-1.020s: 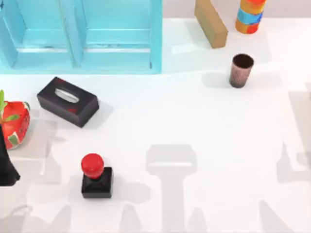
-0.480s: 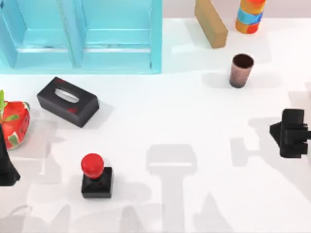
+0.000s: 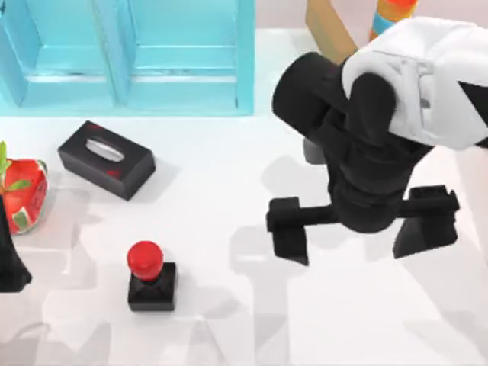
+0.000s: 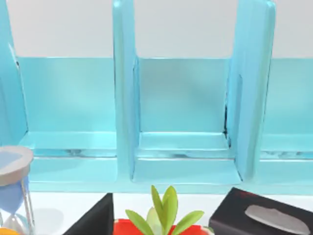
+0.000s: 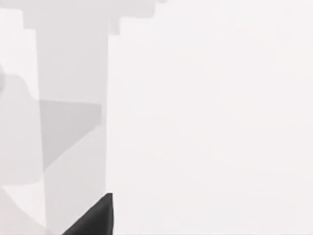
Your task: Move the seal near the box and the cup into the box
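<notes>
We see a white table (image 3: 229, 191) with a light blue box (image 3: 126, 57) of open compartments along the far edge at the left. Our right arm reaches in over the right half, and the right gripper (image 3: 362, 232) has its two fingers set wide apart above bare table. It hides the place at the far right, so we cannot tell where the cup is. A black tissue box (image 3: 107, 160) lies in front of the blue box. The seal (image 3: 151, 276) stands upright near the front left, well apart from both. Our left gripper (image 3: 9, 259) is at the left edge; we cannot tell its state.
</notes>
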You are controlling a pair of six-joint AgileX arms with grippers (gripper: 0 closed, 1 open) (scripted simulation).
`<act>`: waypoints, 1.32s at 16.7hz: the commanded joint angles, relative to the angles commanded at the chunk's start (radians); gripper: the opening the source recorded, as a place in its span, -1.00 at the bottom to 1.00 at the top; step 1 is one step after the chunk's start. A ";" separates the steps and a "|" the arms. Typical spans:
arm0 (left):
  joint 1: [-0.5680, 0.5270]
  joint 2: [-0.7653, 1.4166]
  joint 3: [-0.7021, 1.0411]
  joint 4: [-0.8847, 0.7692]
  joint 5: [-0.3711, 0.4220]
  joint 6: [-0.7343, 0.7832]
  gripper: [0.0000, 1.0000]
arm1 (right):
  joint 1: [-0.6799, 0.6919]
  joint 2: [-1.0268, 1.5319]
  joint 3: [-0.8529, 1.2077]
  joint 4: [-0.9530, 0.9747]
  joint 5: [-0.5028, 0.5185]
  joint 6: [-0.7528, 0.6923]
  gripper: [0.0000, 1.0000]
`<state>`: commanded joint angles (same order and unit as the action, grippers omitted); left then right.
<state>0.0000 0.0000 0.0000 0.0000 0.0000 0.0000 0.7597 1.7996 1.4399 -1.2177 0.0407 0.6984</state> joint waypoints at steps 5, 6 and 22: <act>0.000 0.000 0.000 0.000 0.000 0.000 1.00 | 0.164 0.425 0.497 -0.250 0.056 0.176 1.00; 0.000 0.000 0.000 0.000 0.000 0.000 1.00 | 0.191 0.491 0.597 -0.284 0.067 0.209 1.00; 0.000 0.000 0.000 0.000 0.000 0.000 1.00 | 0.333 0.796 1.273 -0.379 0.146 0.415 1.00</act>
<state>0.0000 0.0000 0.0000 0.0000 0.0000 0.0000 1.0924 2.5957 2.7125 -1.5962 0.1865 1.1131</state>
